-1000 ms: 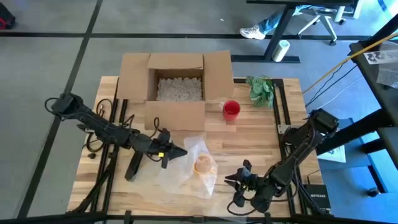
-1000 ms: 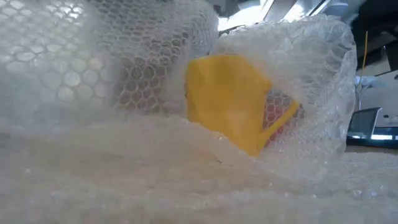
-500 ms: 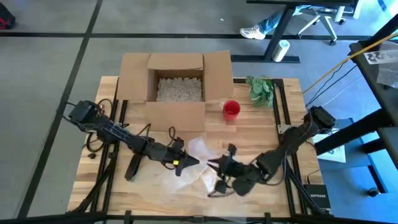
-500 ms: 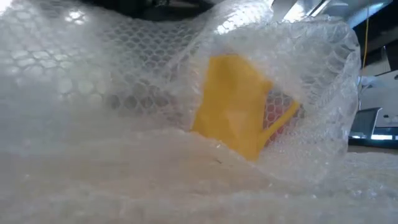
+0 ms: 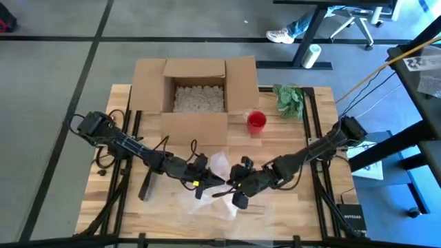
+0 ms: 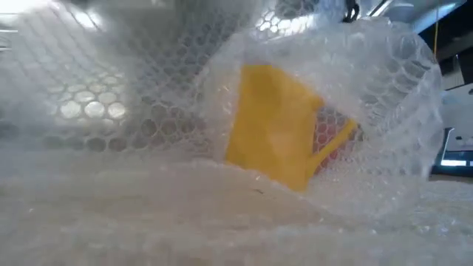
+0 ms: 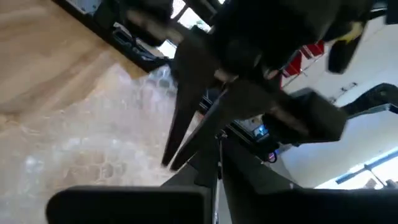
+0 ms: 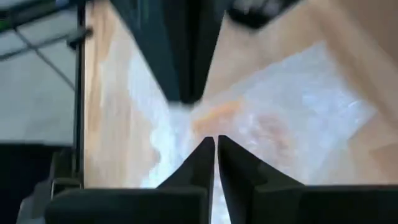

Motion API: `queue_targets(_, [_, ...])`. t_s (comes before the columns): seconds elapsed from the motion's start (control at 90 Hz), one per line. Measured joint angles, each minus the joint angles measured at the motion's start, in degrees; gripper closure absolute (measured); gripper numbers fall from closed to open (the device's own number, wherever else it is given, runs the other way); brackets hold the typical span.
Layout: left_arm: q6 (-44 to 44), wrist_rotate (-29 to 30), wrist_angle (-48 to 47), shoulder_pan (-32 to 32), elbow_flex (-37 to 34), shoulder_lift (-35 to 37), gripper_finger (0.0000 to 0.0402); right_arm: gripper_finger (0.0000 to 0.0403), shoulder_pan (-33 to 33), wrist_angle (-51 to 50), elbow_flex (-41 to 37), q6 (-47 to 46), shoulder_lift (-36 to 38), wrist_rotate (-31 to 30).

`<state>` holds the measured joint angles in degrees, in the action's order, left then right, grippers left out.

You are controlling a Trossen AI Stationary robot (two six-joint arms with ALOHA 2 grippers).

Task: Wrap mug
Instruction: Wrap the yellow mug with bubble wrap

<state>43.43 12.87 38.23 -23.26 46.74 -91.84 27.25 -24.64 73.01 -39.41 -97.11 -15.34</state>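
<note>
**Both grippers meet over the bubble wrap**

Where the wooden table nears its front edge, a sheet of bubble wrap lies spread, and the low view looks straight through its folds at the yellow mug, which is tipped with its handle toward the right of that view and has wrap draped over and in front of it. From above the mug is hidden under the arms and wrap. The left gripper and the right gripper face each other just above the sheet, tips nearly touching. In the right wrist view its two fingers stand pressed almost together, closed, with a faint orange patch showing through the wrap beyond them; whether they pinch the sheet cannot be told. In the left wrist view the fingers look drawn together to a point against the wrap.

Farther back stand a red cup and a green plant, well apart from the wrap. To the left of them sits an open cardboard box filled with white packing peanuts.
</note>
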Motion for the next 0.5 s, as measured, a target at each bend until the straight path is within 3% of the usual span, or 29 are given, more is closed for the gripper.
queue_targets(0.178, [-2.11,0.93,-10.39,-2.08,-0.04,6.74,0.0401,0.0402,-0.41,-2.13,0.14,-2.52,-0.01,1.19])
queue_targets(0.389, [1.51,12.12,-31.74,-7.71,-0.03,14.67,0.0401,0.0402,-1.21,-14.75,7.37,-3.68,-2.71,4.96])
queue_targets(0.5, [6.23,14.80,-37.13,-10.77,-0.68,14.93,0.0401,0.0402,-2.01,-18.04,14.11,-0.76,-5.98,6.53])
